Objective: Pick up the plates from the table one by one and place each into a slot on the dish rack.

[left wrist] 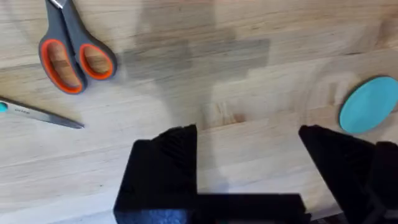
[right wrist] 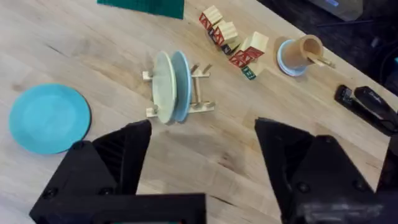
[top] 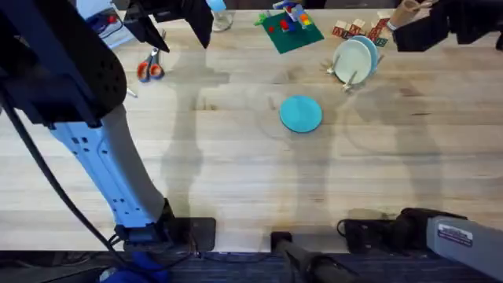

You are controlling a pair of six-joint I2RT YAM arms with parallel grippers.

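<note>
From overhead, the teal plate (top: 301, 113) lies flat mid-table (top: 236, 173); upper right, the rack (top: 351, 69) already holds the pale blue plate (top: 363, 53) beside a cream one. Two done, one left, I judge.

My left hand (left wrist: 249, 140) hangs released, empty, scissors (left wrist: 73, 50) upper left.

My right hand (right wrist: 202, 134) is spread wide, empty, right of the rack.
</note>
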